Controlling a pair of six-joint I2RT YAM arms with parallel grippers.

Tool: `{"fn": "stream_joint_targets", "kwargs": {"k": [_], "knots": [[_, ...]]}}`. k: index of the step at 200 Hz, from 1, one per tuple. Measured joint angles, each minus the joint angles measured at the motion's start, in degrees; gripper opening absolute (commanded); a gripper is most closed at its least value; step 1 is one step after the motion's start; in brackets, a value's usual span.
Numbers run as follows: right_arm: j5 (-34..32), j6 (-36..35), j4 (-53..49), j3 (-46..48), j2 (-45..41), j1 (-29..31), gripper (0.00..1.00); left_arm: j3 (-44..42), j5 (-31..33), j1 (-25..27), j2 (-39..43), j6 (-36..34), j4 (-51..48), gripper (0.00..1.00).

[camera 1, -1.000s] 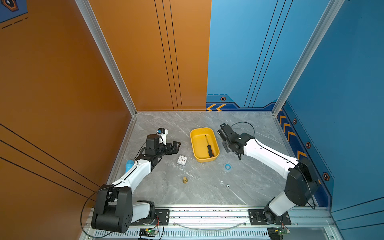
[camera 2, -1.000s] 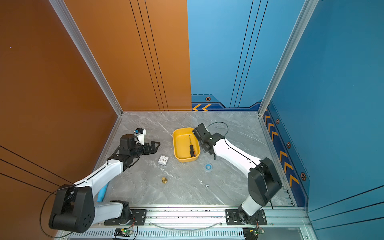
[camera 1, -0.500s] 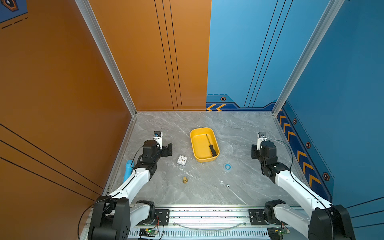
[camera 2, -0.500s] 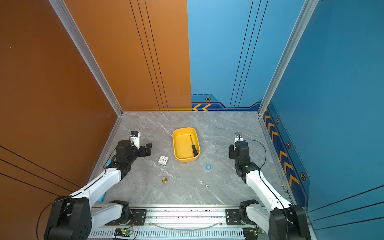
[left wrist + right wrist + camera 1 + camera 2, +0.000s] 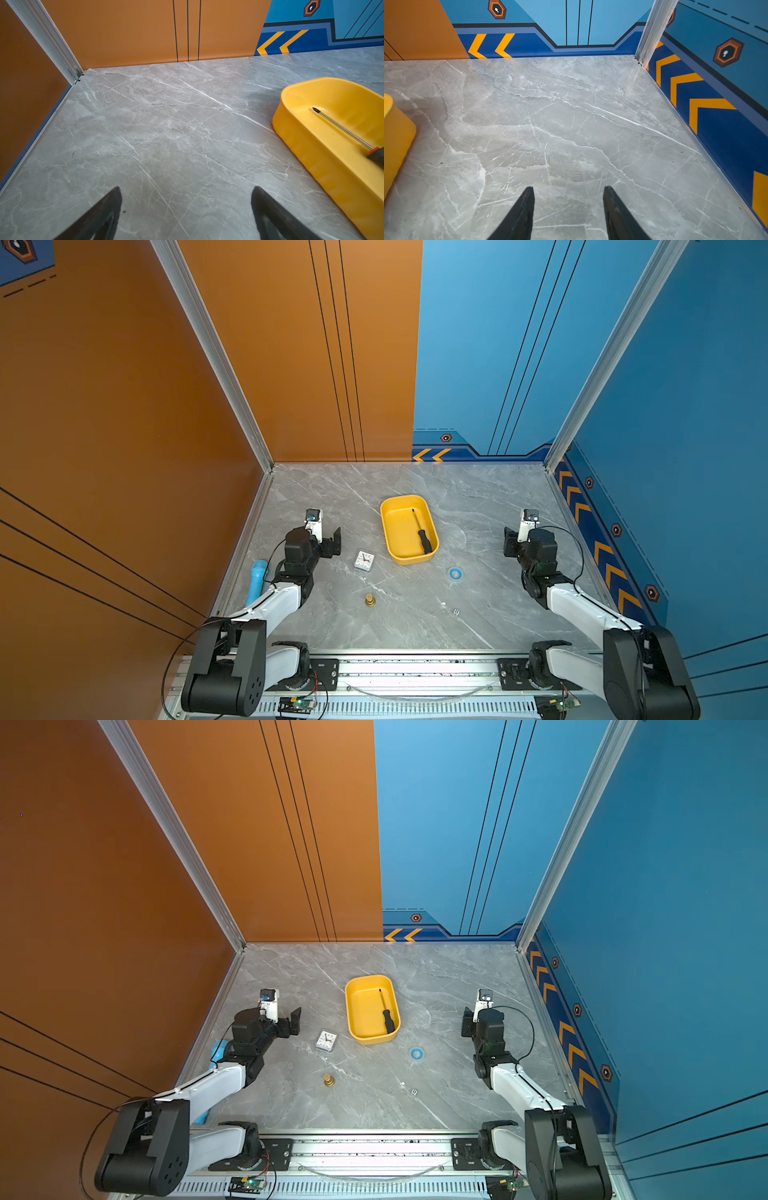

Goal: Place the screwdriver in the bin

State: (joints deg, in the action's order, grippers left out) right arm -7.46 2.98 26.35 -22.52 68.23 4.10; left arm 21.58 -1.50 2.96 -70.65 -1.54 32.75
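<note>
Inside the yellow bin, near the middle of the grey table, the screwdriver lies flat, its tip toward the back wall and its handle by the bin's near right corner. Well off to either side, the left gripper and the right gripper hang low over the marble, jaws apart and holding nothing.
</note>
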Motion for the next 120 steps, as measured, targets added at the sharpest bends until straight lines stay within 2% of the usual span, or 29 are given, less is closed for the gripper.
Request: {"fn": "stream_joint_targets", "kwargs": {"k": [45, 120], "knots": [[0.0, -0.1, 8.2, 0.1, 8.1, -0.8, 0.51, -1.5, 0.0, -1.0, -5.3, -0.2, 5.7, 0.98], [0.0, -0.2, 20.3, 1.2, 15.9, -0.8, 0.51, -1.6, 0.0, -1.6, -16.3, -0.2, 17.8, 0.98]]}}
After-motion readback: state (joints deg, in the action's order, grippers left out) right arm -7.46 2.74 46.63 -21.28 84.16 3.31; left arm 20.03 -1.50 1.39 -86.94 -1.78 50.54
